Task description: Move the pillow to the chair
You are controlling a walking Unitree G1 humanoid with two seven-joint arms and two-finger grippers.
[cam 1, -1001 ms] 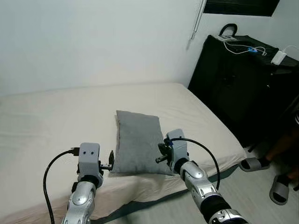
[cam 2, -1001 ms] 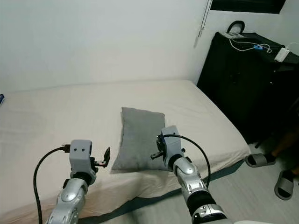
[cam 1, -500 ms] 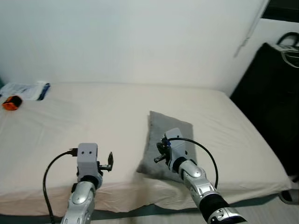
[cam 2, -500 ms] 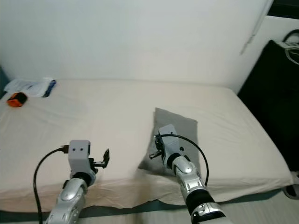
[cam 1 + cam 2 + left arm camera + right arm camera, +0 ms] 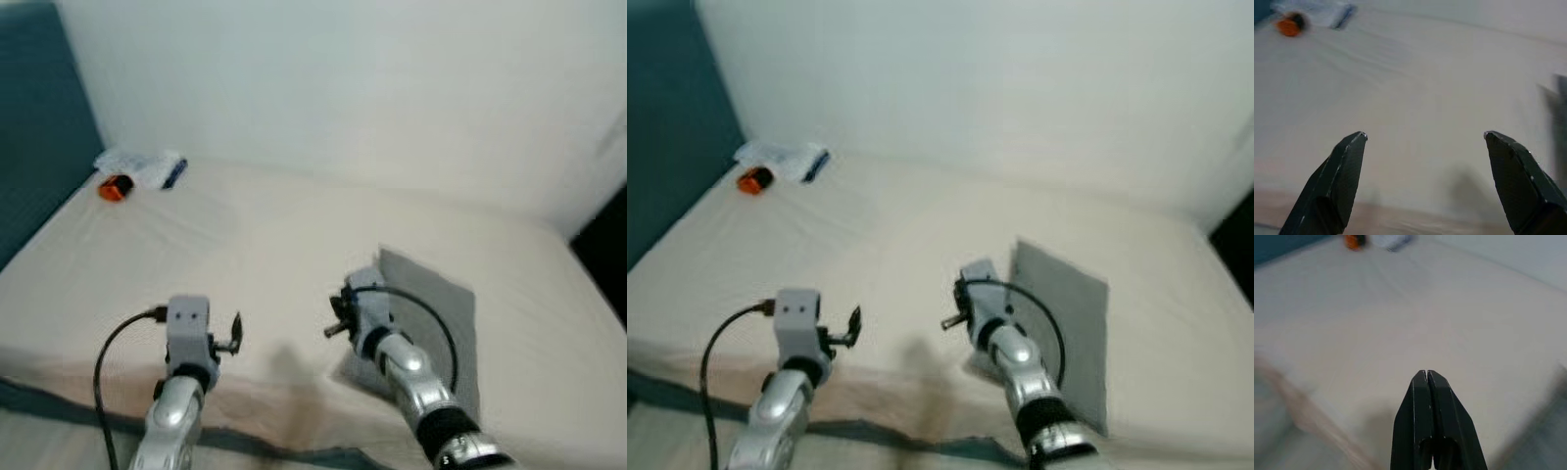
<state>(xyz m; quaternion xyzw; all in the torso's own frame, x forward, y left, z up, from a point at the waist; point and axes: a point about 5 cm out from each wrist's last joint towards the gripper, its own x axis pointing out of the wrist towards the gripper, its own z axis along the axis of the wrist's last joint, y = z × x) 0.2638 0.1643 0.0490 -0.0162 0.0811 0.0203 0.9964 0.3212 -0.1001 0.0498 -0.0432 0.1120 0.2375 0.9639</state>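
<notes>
Two grippers hover over the cream bed (image 5: 274,245): the left gripper (image 5: 1425,139) spread wide and empty, the right gripper (image 5: 1426,377) pressed closed on nothing. The grey pillow (image 5: 441,313) lies flat at lower right of the frame, just beside the right arm. Upper left, an orange object (image 5: 116,186) rests beside a blurred white packet (image 5: 147,166), its writing unreadable.

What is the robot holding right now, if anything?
Nothing. The left tool is open over the bed, the right tool is shut on nothing, and the grey pillow lies untouched beside the right arm.
</notes>
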